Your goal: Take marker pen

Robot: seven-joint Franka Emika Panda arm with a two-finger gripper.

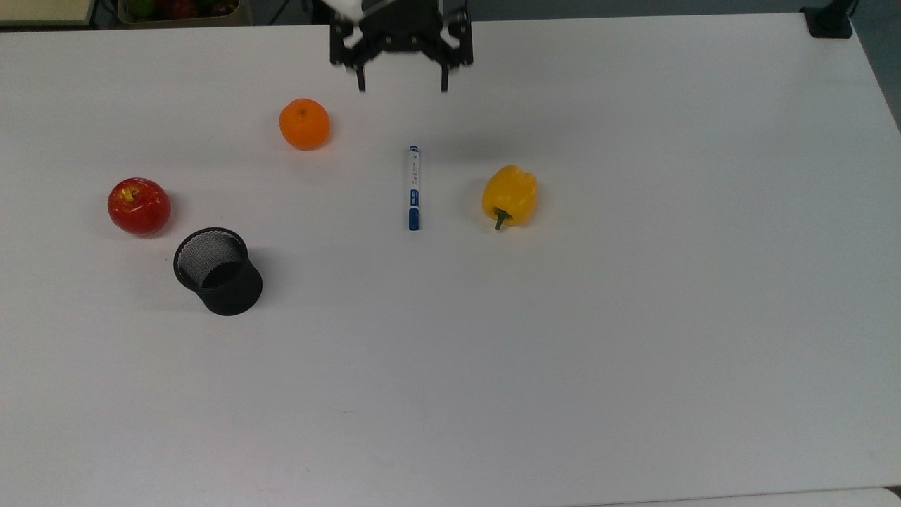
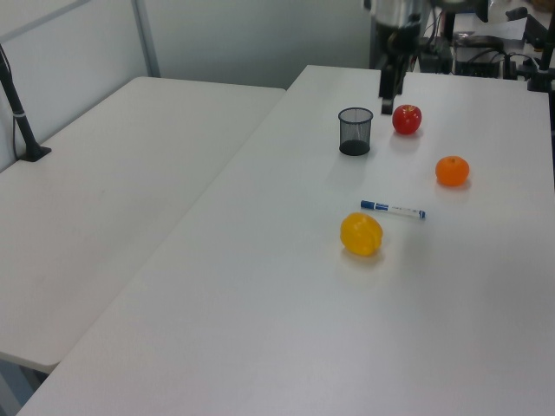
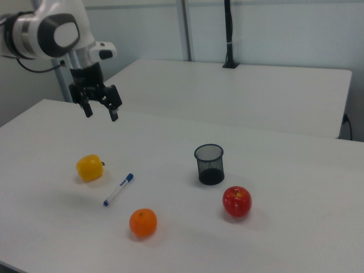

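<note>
The marker pen [image 1: 413, 187] lies flat on the white table [image 1: 563, 352], white barrel with blue cap and blue end, between the orange and the yellow pepper; it also lies in the left view [image 2: 393, 209] and the right view [image 3: 118, 189]. My gripper [image 1: 402, 86] hangs high above the table, well clear of the pen, toward the top view's upper edge. Its fingers stand wide apart with nothing between them, as the right view [image 3: 101, 112] shows. In the left view the gripper [image 2: 387, 87] is up near the apple.
A yellow pepper [image 1: 510, 195] lies just to the top view's right of the pen. An orange [image 1: 304, 124], a red apple [image 1: 139, 205] and a black mesh cup [image 1: 217, 270] stand at the top view's left. A second table [image 2: 113, 191] adjoins in the left view.
</note>
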